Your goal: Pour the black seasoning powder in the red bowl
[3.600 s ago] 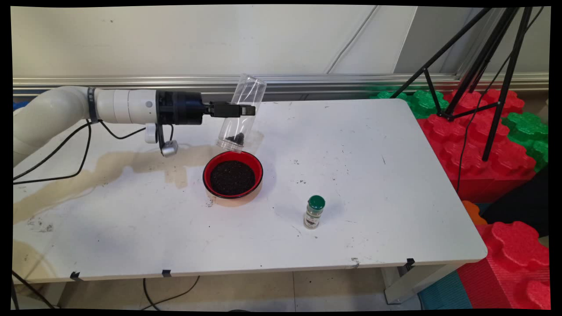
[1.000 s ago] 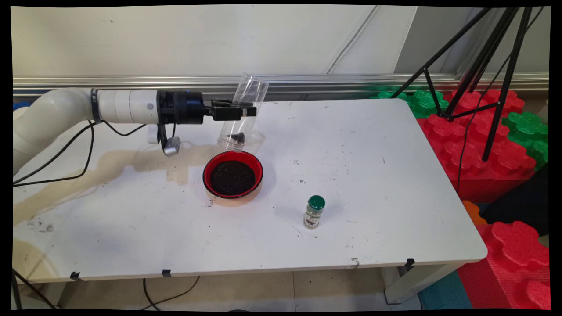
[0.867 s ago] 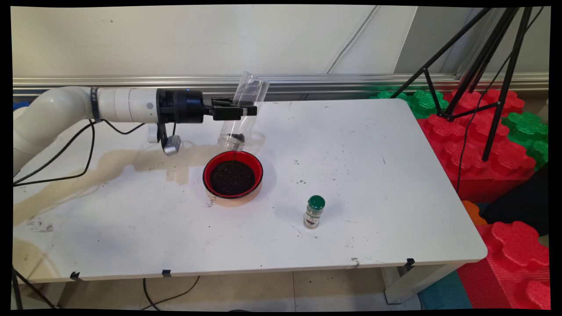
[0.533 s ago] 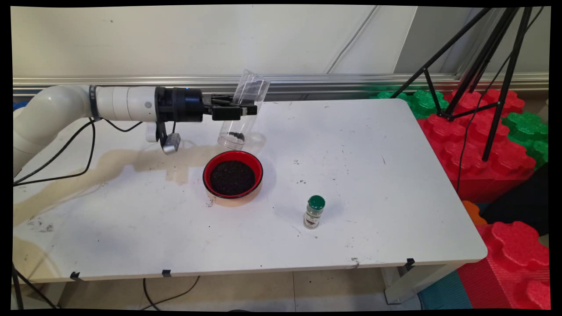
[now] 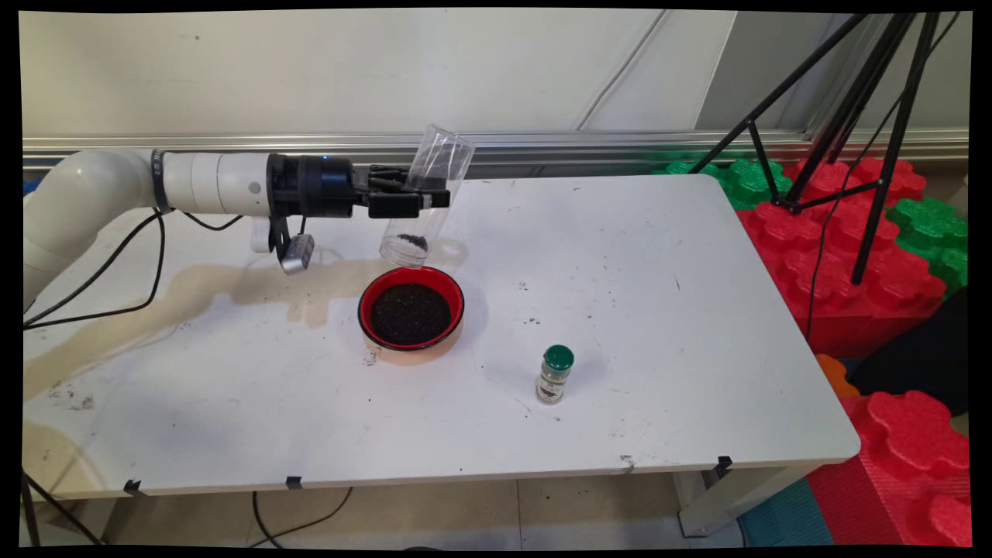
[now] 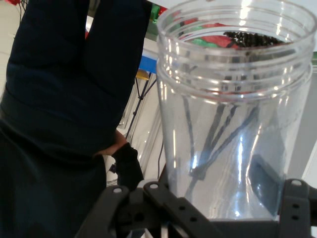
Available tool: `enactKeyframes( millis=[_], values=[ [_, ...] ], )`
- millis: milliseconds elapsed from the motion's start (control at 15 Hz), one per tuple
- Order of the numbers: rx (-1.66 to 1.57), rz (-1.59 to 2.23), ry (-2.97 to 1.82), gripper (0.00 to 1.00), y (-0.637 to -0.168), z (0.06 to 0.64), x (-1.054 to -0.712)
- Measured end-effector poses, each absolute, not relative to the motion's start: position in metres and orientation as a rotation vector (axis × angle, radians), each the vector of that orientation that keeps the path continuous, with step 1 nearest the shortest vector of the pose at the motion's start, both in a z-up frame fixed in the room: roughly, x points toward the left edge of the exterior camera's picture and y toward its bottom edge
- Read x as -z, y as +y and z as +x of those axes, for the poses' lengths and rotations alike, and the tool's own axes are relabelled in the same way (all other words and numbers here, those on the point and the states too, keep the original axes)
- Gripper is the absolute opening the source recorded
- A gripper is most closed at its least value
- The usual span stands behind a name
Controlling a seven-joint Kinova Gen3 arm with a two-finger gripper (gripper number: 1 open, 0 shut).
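Note:
My gripper [image 5: 435,198] reaches in level from the left and is shut on a clear plastic jar [image 5: 422,205]. The jar is tipped nearly upside down, its mouth low and toward the left, just above the far rim of a red bowl [image 5: 364,306] full of dark grains. A small clump of dark grains [image 5: 413,239] sits inside the jar near its mouth. In the hand view the jar [image 6: 233,124] fills the right side between the fingers [image 6: 297,196], with its threaded mouth at the top and dark grains [image 6: 252,38] at the rim.
A small spice bottle with a green cap [image 5: 555,376] stands right of the bowl, nearer the front. The arm's tan shadow runs across the table's left. A black tripod [image 5: 852,116] and red and green foam blocks [image 5: 845,256] stand off the right edge. A dark-clothed figure [image 6: 64,124] fills the hand view's left.
The arm has drawn back slightly to the left and risen a little with the jar. The clump of grains in the jar has become smaller.

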State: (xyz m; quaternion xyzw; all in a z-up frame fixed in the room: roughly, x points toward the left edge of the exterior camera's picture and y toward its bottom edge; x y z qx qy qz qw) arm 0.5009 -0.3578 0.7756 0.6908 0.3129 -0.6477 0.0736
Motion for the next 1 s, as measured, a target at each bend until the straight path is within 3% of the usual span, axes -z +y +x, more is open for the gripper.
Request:
enactKeyframes(
  millis=[1000],
  values=[
    [1.932, 2.108, 0.881, 0.0, -0.3522, 0.5034, -0.7734]
  ],
)
